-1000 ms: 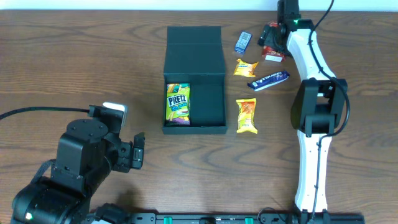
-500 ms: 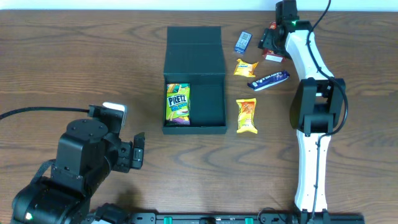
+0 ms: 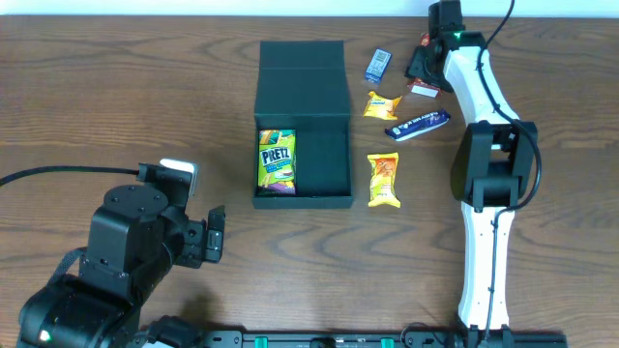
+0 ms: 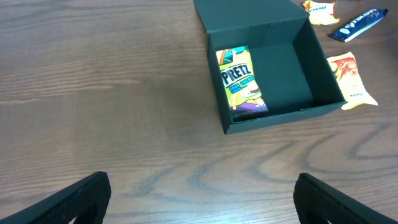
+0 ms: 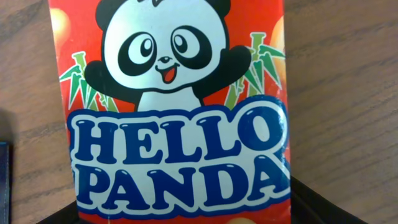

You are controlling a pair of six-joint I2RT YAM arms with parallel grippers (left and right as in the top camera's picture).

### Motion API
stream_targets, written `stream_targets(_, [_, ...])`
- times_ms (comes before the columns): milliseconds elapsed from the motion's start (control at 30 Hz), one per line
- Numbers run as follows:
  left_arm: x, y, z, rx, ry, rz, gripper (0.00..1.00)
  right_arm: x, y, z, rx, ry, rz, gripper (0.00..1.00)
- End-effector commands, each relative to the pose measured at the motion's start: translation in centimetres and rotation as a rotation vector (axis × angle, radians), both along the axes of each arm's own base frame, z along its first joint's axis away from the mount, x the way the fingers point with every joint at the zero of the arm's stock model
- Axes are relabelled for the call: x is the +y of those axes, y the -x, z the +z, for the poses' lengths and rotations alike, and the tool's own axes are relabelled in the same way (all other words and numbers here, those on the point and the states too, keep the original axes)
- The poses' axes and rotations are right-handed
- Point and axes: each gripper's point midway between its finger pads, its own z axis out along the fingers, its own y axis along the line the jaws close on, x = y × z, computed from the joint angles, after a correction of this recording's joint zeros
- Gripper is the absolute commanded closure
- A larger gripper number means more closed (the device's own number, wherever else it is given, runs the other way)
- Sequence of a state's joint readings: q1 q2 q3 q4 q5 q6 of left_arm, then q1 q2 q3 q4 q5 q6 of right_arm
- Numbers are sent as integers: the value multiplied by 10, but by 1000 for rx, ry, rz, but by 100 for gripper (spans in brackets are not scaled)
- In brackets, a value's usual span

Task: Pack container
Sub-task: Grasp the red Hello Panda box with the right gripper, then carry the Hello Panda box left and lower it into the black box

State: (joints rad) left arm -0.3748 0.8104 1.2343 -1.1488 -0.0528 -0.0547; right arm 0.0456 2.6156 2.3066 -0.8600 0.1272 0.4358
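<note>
PRETZ on green box (image 4: 241, 81); HELLO PANDA on red box (image 5: 177, 124).

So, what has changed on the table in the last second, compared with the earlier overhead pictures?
The right gripper has shifted slightly toward the near side, over the red Hello Panda box, and now covers more of it. Whether it already holds the box cannot be told. The black container, the Pretz box inside it, the loose snack packets and the open left gripper stayed as they were.

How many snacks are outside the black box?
5. Small blue packet at the back, yellow packet, blue bar, orange packet beside the black box, red Hello Panda box farthest right. Another could hide under the robot arm.
</note>
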Motion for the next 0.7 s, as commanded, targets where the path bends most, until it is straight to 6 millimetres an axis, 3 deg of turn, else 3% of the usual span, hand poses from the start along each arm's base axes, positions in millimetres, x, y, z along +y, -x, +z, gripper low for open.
stream_targets(0, [2, 0, -2, 4, -6, 11, 5, 5, 4, 1, 13, 0, 15, 32])
stream_targets(167, [2, 0, -2, 4, -6, 11, 5, 5, -1, 36, -43, -3, 15, 33])
stream_targets(433, [2, 0, -2, 4, -6, 11, 5, 11, 1, 107, -140, -9, 26, 35])
stream_targets(667, [2, 0, -2, 4, -6, 11, 5, 47, 19, 154, -170, -46, 95, 37])
